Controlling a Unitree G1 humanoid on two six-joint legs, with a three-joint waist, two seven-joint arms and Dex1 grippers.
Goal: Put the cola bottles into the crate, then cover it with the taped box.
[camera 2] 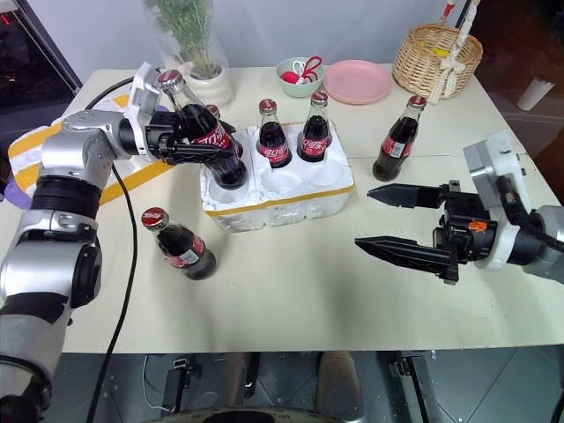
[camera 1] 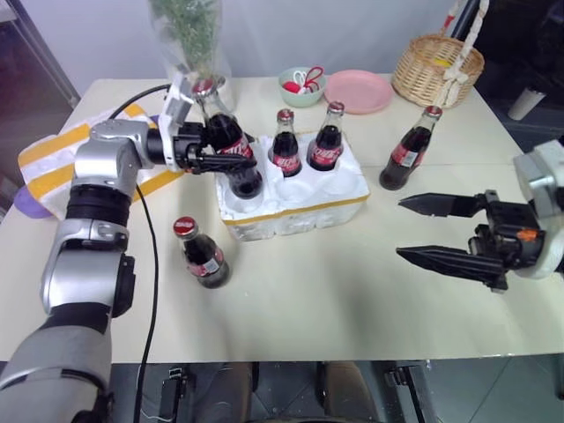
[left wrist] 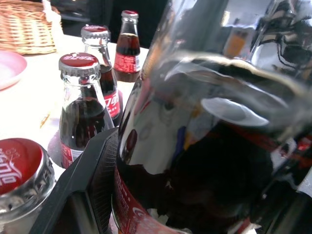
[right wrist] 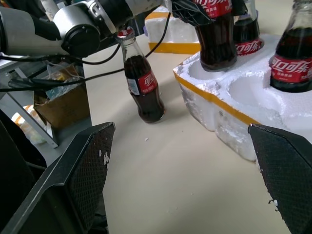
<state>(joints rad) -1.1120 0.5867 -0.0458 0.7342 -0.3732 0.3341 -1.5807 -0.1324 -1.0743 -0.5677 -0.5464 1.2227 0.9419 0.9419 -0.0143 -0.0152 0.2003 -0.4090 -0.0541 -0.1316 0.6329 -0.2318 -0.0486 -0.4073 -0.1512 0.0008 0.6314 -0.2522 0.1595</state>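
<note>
My left gripper (camera 1: 227, 152) is shut on a cola bottle (camera 1: 222, 130), held tilted with its base at the front left well of the crate (camera 1: 300, 214). That crate is a white foam tray with a yellow strip. Two cola bottles (camera 1: 285, 148) (camera 1: 326, 141) stand in its back wells, and another red cap (camera 2: 214, 110) peeks out behind the held one. One bottle (camera 1: 203, 256) stands on the table left of the crate, another (camera 1: 407, 150) to its right. The taped box (camera 1: 48, 157) lies under my left arm. My right gripper (camera 1: 421, 229) hangs open and empty, right of the crate.
Along the table's far edge stand a white vase with a plant (camera 1: 189, 53), a mint bowl (camera 1: 301, 86), a pink plate (camera 1: 359, 91) and a wicker basket (camera 1: 438, 69). A black cable (camera 1: 152, 264) runs down the left side past the loose bottle.
</note>
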